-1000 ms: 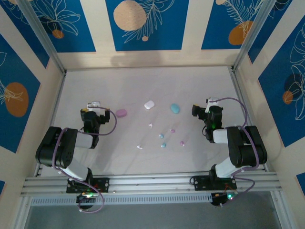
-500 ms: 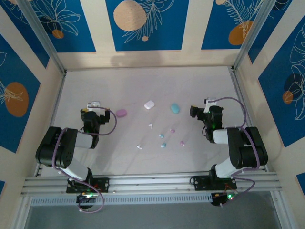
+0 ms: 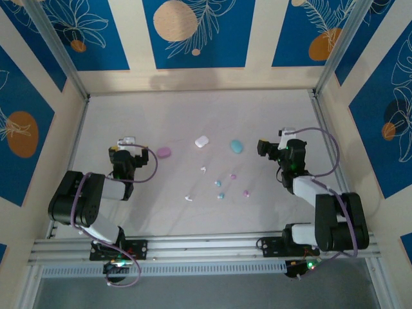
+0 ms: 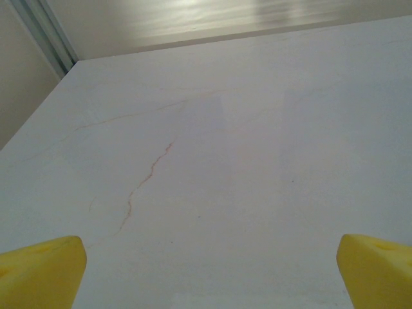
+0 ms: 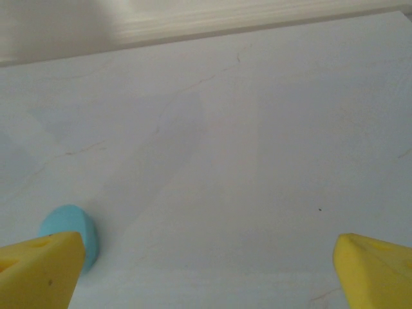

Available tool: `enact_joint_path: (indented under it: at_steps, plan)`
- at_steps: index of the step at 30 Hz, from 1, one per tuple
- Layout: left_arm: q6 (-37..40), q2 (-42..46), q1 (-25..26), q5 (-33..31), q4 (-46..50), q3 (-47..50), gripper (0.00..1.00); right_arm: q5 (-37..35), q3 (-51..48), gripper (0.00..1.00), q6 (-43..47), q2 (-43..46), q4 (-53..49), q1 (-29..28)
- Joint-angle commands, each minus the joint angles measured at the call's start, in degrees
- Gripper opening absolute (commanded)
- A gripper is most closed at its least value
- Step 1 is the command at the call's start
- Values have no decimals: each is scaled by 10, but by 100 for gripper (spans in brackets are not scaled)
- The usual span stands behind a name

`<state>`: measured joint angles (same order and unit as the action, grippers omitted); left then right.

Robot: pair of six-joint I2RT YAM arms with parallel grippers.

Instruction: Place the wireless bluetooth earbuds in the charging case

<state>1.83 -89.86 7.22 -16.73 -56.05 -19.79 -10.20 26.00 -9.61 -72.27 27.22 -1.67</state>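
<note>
We see both grippers spread wide, holding nothing. The left gripper [image 4: 209,273] hovers near the left edge of the worktop [image 3: 161,116]; the right gripper [image 5: 209,273] hovers toward the right edge, beside the teal case [image 5: 69,230]. Six earbuds [image 3: 218,183] lie loose mid-worktop, nearer the front edge than the pink case [image 3: 164,152] and white case [image 3: 202,141].

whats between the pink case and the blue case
The white case sits between the pink case and the blue case, seen in the top view.
</note>
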Motion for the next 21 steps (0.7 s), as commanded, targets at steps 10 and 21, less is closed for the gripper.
enact_joint_path:
  at_steps: [10,21]
  plan:
    - [-2,10,-5,6,-147,71,100,249,136,91,-85,69,-356,3]
    - [-56,286,-5,8,237,12,100,246,284,70,-44,-89,-487,-77]
